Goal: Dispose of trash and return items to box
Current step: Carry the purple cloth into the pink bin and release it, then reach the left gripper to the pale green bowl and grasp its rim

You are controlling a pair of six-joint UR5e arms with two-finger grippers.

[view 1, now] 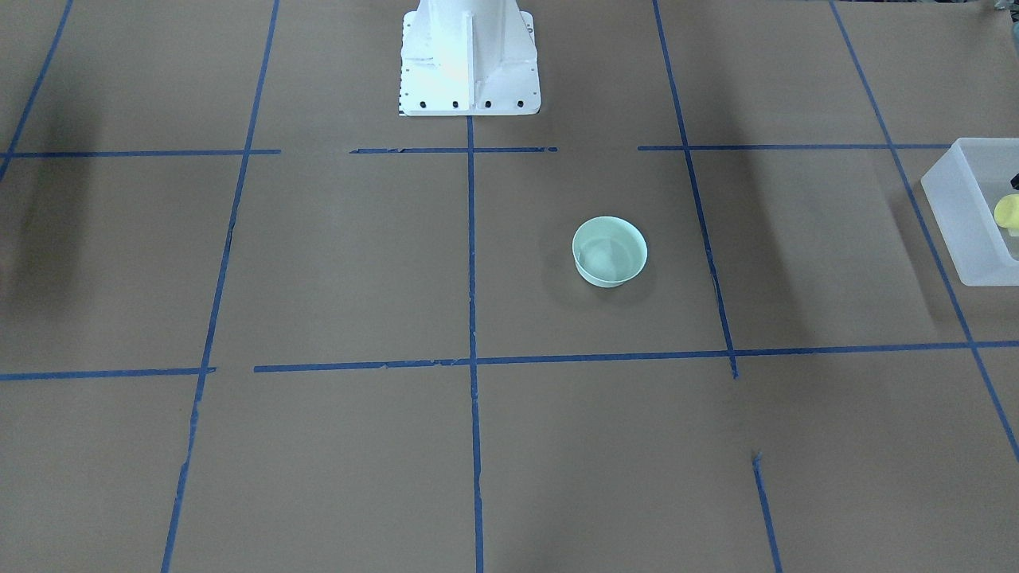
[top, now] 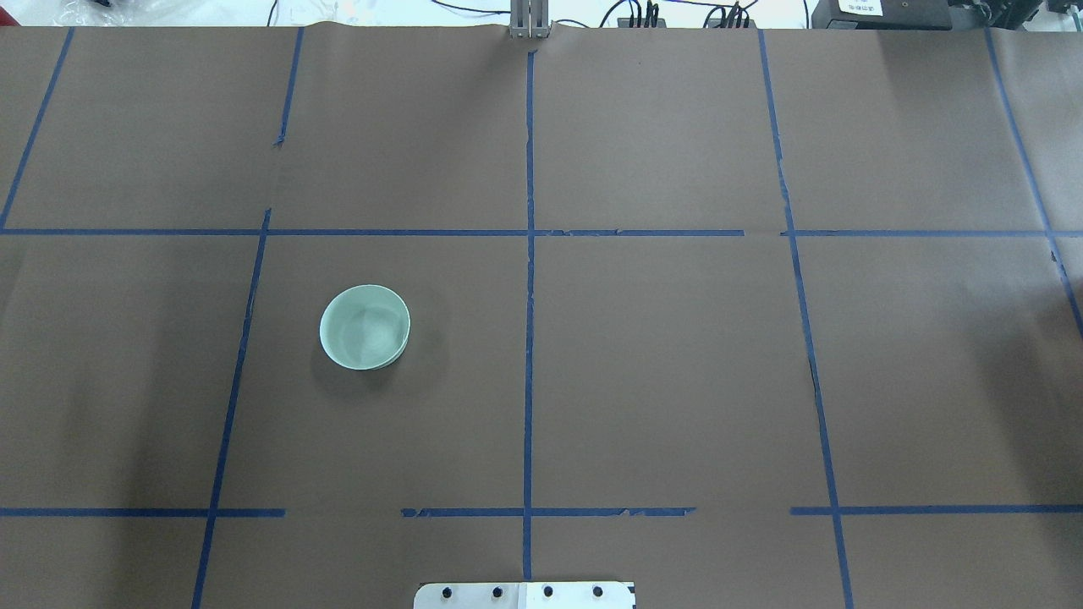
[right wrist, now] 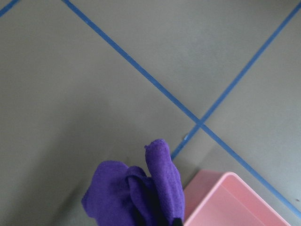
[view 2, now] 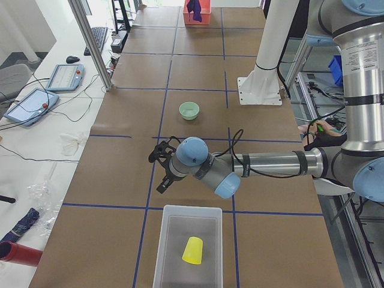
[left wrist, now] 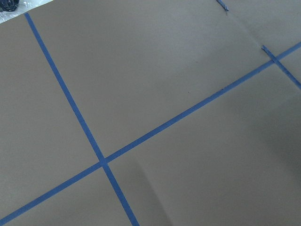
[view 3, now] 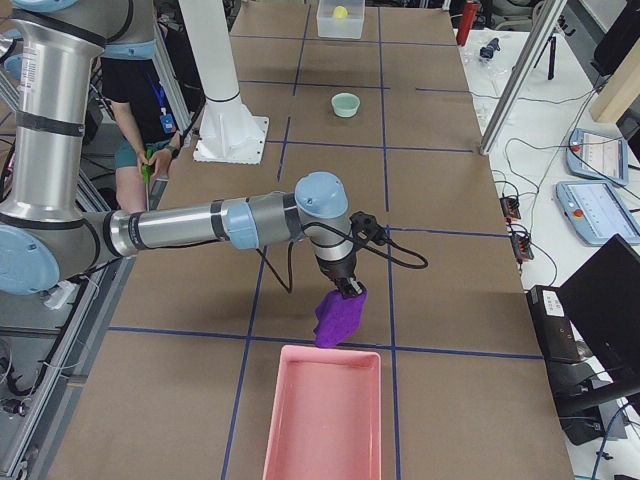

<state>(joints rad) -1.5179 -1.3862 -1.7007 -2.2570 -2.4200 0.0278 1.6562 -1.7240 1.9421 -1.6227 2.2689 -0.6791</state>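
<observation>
Yellow cup (view 2: 192, 251) on its side inside the translucent white box (view 2: 189, 208); mint-green bowl (view 1: 609, 251) upright, well apart

The bench (view 1: 318, 263) is covered with brown paper and divided into a grid by blue tape lines (view 1: 472, 239). A white metal base (view 1: 470, 60) stands at the top centre. A pale green bowl (view 1: 609, 251) sits upright, opening upward, in the cell just right of the centre line. Well apart from it, at the right edge, a translucent white bin (view 1: 959, 215) is cut off by the frame. Inside the bin, part of a yellow cup (view 1: 1008, 212) is visible.
</observation>
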